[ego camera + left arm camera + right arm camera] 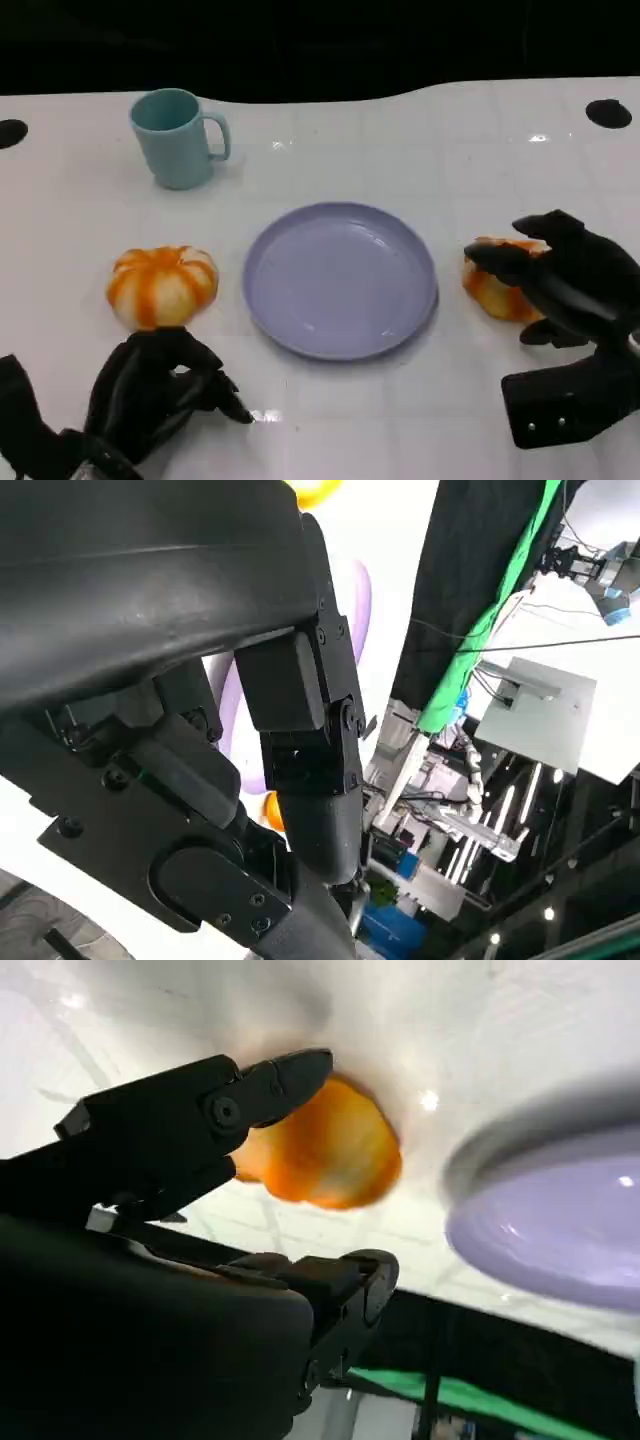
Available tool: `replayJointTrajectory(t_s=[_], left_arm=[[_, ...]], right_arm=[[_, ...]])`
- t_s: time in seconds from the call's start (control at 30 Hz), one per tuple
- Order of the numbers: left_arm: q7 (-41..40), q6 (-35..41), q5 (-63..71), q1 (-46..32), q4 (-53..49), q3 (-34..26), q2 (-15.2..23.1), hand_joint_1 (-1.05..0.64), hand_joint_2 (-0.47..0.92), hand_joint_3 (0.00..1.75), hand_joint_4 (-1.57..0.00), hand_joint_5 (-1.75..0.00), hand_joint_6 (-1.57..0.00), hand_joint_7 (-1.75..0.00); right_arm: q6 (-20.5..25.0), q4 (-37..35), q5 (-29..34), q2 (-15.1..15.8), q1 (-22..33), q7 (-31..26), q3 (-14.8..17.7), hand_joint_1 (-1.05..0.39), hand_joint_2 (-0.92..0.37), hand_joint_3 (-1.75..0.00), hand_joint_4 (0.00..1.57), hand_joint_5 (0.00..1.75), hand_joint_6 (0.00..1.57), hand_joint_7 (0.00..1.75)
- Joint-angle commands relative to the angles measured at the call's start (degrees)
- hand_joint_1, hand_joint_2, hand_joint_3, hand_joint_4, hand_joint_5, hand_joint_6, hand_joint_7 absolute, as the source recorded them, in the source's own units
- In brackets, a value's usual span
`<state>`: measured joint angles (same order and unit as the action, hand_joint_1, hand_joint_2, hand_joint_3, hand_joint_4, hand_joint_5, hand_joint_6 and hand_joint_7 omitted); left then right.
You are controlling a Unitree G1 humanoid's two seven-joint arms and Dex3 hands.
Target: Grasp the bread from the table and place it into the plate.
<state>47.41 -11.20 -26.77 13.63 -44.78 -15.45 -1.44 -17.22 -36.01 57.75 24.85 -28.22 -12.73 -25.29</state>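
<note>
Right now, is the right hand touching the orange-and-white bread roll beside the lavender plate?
Cannot tell. In the head view the right hand overlaps the orange-and-white bread roll; in the right wrist view a finger crosses its edge, and no clear contact or gap shows.

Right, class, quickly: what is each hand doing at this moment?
Left hand: fingers curled in, holding nothing, just short of the left bread.
Right hand: fingers spread over the right bread, not yet closed on it.

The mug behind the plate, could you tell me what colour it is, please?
The mug is light teal, clearest in the head view.
</note>
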Motion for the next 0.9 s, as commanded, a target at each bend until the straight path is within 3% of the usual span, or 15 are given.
replayJointTrajectory(t_s=[0.03, 0.37, 0.67, 0.9], left_arm=[[-0.44, 0.10, 0.25, -0.50, 0.61, -0.08, 0.68, -1.05, 0.60, 0.00, -1.57, -0.57, -1.57, -0.34], [-0.41, 0.35, 0.26, -0.97, 1.21, -0.10, 0.73, -1.05, 0.60, 0.00, -1.57, -0.58, -1.57, -0.34], [-0.79, 0.46, 0.32, -1.21, 1.58, -0.10, 0.77, -1.05, 0.60, 0.00, -1.57, -0.58, -1.57, -0.35], [-0.69, 0.58, 0.26, -1.51, 2.05, -0.04, 0.70, -1.05, 0.60, 0.00, -1.57, -0.58, -1.57, -0.35]], right_arm=[[0.45, -6.54, -0.72, -0.83, -3.79, -2.13, -2.17, -0.37, -0.76, 0.00, 0.04, 0.42, 0.31, 0.00], [0.70, -21.01, -2.83, -5.19, -9.84, -5.83, -6.30, -0.35, -0.76, -0.01, 0.12, 0.28, 0.30, 0.00], [1.98, -27.61, -4.92, -8.26, -13.10, -4.54, -8.73, -0.35, -0.78, -0.01, 0.18, 0.16, 0.30, 0.00], [1.90, -32.70, -7.64, -9.99, -14.35, -7.49, -8.79, -0.32, -0.81, 0.00, 0.52, 0.12, 0.53, 0.05]])
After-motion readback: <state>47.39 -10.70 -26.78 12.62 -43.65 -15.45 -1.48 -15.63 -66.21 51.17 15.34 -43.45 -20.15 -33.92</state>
